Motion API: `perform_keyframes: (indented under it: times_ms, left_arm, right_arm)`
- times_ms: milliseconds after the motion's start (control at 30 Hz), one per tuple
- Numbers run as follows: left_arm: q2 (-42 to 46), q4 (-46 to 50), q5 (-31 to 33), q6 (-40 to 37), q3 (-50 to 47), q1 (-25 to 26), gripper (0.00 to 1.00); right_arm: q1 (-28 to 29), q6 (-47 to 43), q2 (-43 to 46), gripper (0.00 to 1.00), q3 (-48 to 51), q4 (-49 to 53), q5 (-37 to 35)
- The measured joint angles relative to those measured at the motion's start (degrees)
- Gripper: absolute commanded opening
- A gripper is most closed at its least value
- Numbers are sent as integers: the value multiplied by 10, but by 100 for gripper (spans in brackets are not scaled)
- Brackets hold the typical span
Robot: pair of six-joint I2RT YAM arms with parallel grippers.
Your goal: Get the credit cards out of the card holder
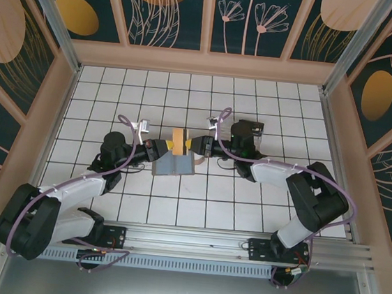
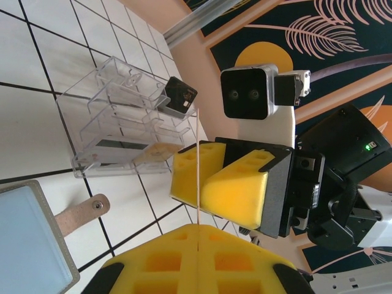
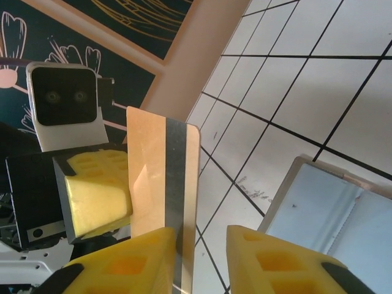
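Observation:
A tan-gold credit card (image 3: 147,177) with a grey stripe stands upright above the floor. My left gripper (image 2: 199,228) is shut on its left edge, and the card (image 2: 198,159) shows edge-on there. My right gripper (image 3: 202,237) is open around the card's other end. Its left pad (image 3: 131,260) lies against the card and its right pad (image 3: 269,254) stands off it. From above, both grippers (image 1: 168,147) (image 1: 197,146) meet at the card (image 1: 178,141). The open grey card holder (image 1: 173,164) lies just below them, blue-grey inside (image 3: 331,208), with its tan strap tab (image 2: 79,214) showing.
A clear plastic tray (image 2: 116,116) stands on the white tiles beyond the card holder, with a tan card (image 2: 113,145) and a black one (image 2: 179,97) in its slots. The enclosure's peach wall (image 2: 184,55) rises behind the tray.

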State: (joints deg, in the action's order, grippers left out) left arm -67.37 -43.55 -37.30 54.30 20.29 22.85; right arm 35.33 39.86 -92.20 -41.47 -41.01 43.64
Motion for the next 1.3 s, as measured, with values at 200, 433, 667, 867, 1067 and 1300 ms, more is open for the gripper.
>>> perform_keyframes:
  times_ms: [200,433,667,867,1067,1300]
  left_arm:
    - [-9,-2,-2,0,-1,-3,0]
    - [-16,0,-2,-2,-1,-6,19]
    - [-16,2,2,-8,-1,-6,82]
    - [8,40,43,-35,-1,-6,99]
    - [39,62,74,-68,-2,-6,99]
    - [64,61,82,-76,-25,-6,99]
  right_arm:
    - [-1,9,-1,0,0,-11,11]
    - [-2,5,2,0,-3,-5,15]
    - [-4,-60,44,0,-16,95,-9]
    - [-5,-207,99,0,-78,302,-119]
    - [2,-378,161,0,-102,466,-294]
    - [51,-603,202,0,-93,559,-494]
